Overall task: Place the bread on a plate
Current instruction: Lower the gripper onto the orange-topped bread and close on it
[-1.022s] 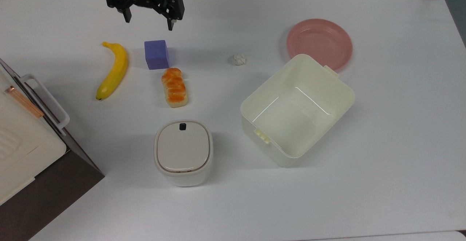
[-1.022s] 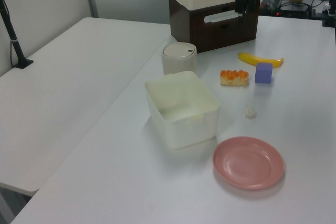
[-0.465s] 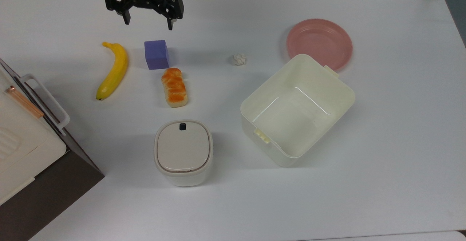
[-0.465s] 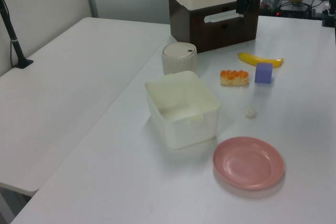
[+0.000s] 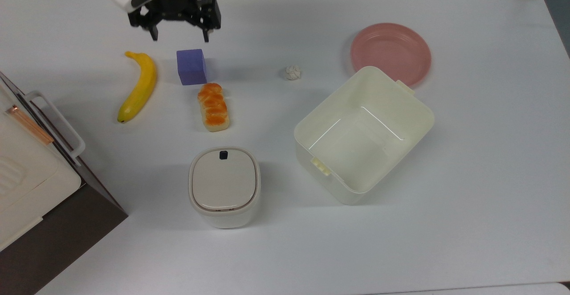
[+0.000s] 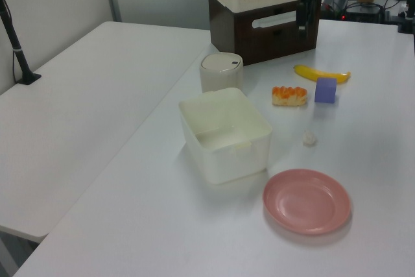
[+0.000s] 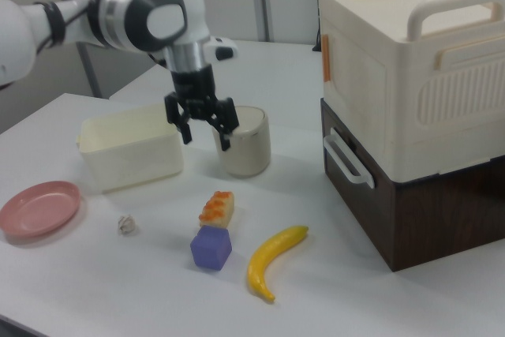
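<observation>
Just beside bread (image 5: pixel 213 107): purple cube (image 5: pixel 191 66).

We see an orange-brown bread (image 5: pixel 213 107) with cream sides, a pink plate (image 5: pixel 391 53), a yellow banana (image 5: pixel 138 85), a purple block (image 5: pixel 191 66) and a white table (image 5: pixel 467 174).

No writing, label, brand, number or sign could be read anywhere on the table or on the things around the arm
</observation>
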### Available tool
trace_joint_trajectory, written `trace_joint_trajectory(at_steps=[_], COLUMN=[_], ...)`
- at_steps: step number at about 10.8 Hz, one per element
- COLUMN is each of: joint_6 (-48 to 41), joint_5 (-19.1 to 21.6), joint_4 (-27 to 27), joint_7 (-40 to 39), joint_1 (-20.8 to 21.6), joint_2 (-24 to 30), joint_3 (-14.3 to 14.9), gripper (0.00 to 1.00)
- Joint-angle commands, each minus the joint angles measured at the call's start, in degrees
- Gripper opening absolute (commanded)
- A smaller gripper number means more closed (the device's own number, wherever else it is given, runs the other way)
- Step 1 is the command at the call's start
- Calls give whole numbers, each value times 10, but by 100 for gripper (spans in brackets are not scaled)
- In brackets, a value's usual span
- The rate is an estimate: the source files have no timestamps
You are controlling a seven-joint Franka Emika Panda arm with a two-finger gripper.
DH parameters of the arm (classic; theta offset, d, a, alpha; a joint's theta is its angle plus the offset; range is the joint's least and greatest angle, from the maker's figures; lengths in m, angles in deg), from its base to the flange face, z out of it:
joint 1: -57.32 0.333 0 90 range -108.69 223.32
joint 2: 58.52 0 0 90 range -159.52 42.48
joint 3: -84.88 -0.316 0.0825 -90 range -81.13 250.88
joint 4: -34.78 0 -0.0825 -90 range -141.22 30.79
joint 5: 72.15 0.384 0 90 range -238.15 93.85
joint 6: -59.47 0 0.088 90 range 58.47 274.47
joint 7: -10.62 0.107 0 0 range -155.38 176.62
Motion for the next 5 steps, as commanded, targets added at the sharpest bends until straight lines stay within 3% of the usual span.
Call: trace_joint_trajectory(at_steps=[1, 5], joint_6=[89, 144], joint_5=[10, 12], joint_4=[-49, -83], joint_7=[-35, -104], joint_1=[0, 5], joint_2=[-32, -75], joint_3=[13, 50], gripper=[100, 100])
